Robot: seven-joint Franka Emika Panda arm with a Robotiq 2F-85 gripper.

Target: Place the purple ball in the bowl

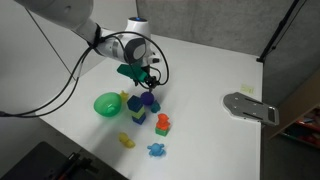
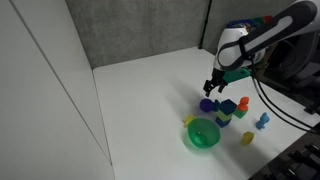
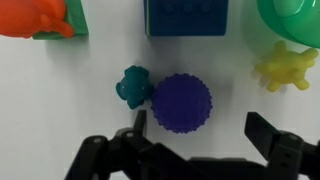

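In the wrist view an orange toy (image 3: 35, 18) sits far left on a green block. A teal toy (image 3: 133, 87) touches the purple ball (image 3: 180, 103), which lies just ahead of the wide-spread, empty fingers (image 3: 265, 135). The green bowl (image 3: 295, 15) stands far right, apart from the ball.

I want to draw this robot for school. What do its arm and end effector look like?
The arm is white and made of fat, rounded tubes. A thin black cable loops off it. A teal-green piece sits at the wrist. The end effector is black, with two blocky fingers.
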